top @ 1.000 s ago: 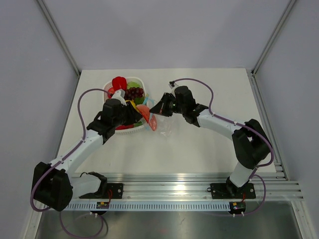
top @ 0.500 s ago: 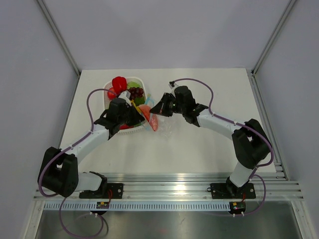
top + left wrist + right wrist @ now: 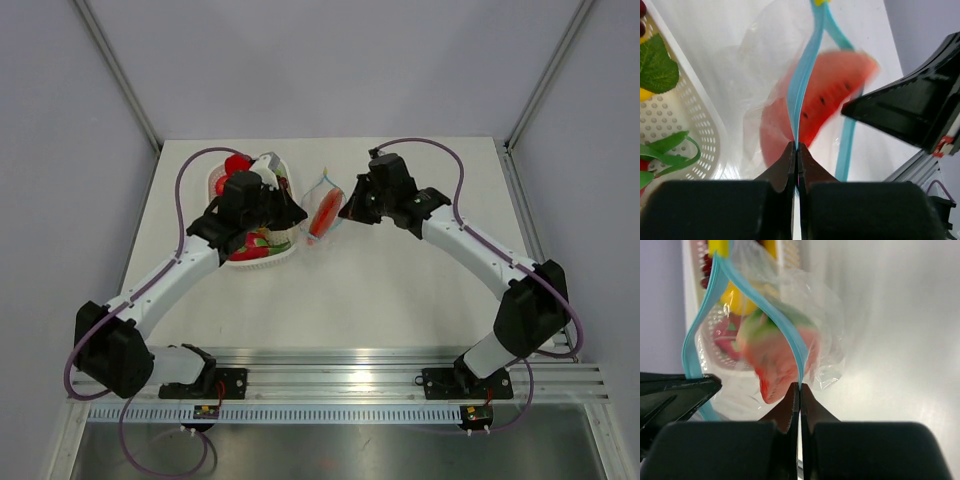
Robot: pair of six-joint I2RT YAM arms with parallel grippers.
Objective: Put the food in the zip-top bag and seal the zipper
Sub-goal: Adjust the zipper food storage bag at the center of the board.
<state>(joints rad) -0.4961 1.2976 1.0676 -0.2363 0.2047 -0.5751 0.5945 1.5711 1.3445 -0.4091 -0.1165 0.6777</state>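
I have the left tool (image 3: 796, 150) and right tool (image 3: 800, 390) each pinched shut on one zipper (image 3: 801, 95) lip, spreading the zip-top bag (image 3: 755, 60) around its watermelon slice (image 3: 835, 95).

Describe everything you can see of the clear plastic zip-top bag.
The clear plastic zip-top bag is crinkly and held between the two arms, beside the white slotted basket. Its pale blue zipper strip is parted, so the mouth is open: the left tool pinches one lip and the right tool the other, both shut. Inside sits a red toy watermelon slice with a green rind.
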